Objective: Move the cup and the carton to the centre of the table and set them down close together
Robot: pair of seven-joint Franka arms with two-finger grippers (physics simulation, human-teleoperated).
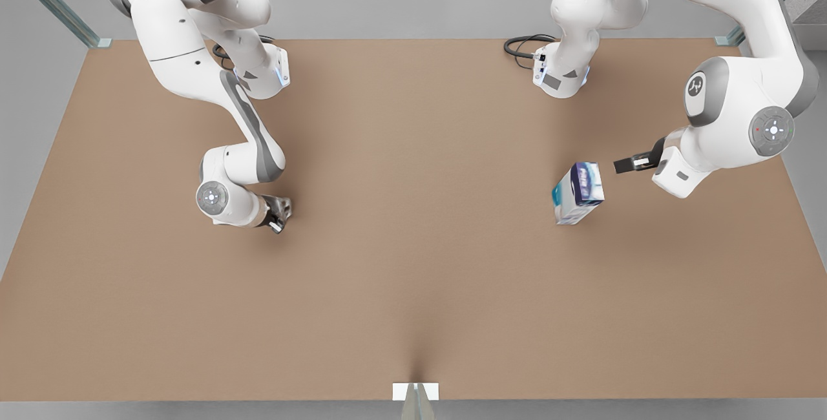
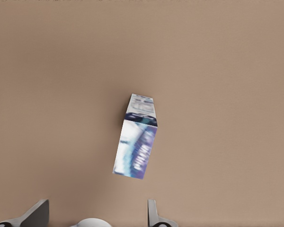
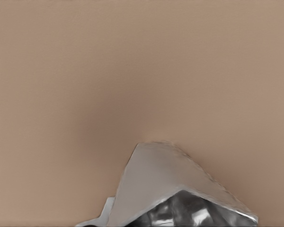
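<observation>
Carton (image 1: 578,192) sits on the table (image 1: 413,278) toward the front view's right. The left gripper (image 1: 624,165) is just beside it, not touching, fingers (image 2: 35,215) spread open. Over on the front view's left, the right gripper (image 1: 279,214) looks clamped on the cup (image 3: 175,194), though honestly its fingers are hard to make out.

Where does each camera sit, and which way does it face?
Front view: high above the table, looking down; both arms show.
Left wrist view: on the left gripper, facing the carton; its open fingers show.
Right wrist view: on the right gripper, close over the cup.
Shared: the front and left wrist views both show the carton.
</observation>
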